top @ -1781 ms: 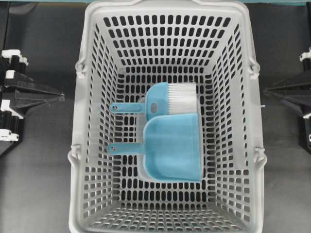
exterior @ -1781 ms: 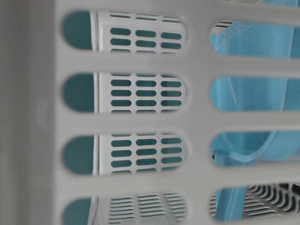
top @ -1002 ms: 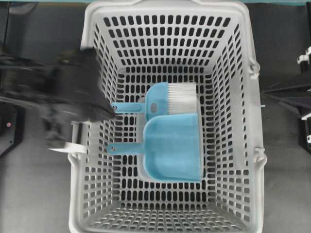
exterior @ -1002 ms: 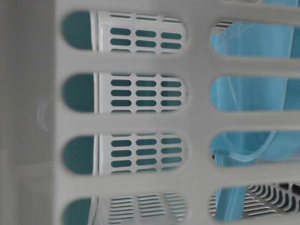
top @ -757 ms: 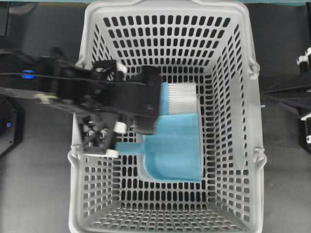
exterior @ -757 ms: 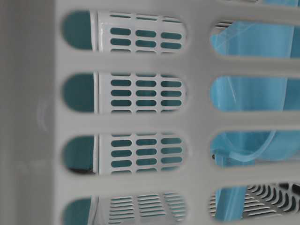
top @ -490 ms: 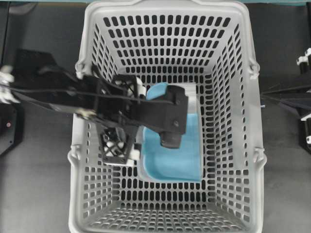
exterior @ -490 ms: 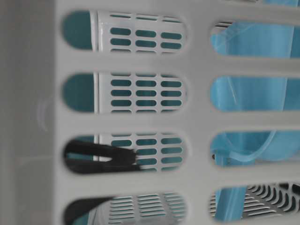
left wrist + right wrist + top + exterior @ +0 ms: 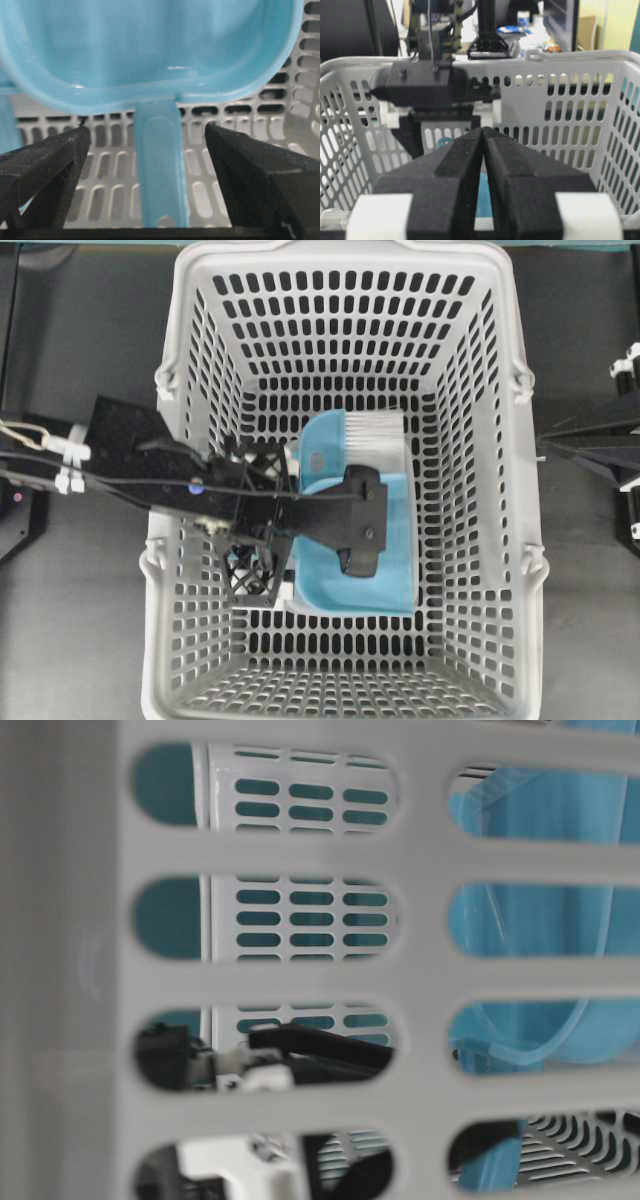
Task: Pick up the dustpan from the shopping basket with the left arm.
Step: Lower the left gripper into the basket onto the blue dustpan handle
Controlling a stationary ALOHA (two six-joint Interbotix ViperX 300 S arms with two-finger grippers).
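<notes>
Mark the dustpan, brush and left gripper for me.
dustpan [image 9: 150,45]: left wrist view, inside of the scoop.
brush [image 9: 375,430]: overhead view, white bristles.
left gripper [image 9: 147,145]: left wrist view, midway between the open fingertips, over the dustpan handle.

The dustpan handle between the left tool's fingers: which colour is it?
Light blue, like the dustpan itself; its handle shows best in the left wrist view.

dustpan [image 9: 150,45] is glossy smooth blue plastic, shopping basket [image 9: 490,360] matt grey plastic, left pincer [image 9: 150,145] pads [image 9: 45,165] look rough black.
</notes>
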